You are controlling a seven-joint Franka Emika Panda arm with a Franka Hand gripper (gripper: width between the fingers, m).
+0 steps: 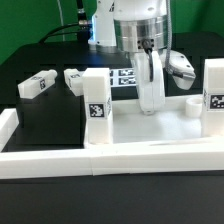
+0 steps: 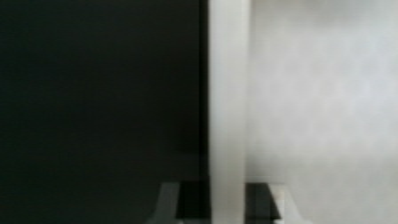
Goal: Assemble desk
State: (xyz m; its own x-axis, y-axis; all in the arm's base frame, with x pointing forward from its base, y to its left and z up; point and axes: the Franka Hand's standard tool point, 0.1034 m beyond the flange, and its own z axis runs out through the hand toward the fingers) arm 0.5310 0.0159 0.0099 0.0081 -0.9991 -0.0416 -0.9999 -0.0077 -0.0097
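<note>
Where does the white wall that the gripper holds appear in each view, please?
Exterior view: the wall stands near the centre, in the gripper.
Wrist view: the wall is the pale bar through the centre, seen from close.
Shared landmark: the gripper; its fingers flank the wall in both views.

1 arm, wrist vertical, end effector [image 1: 150, 104] pointing straight down, its 2 fingers closed tight.
</note>
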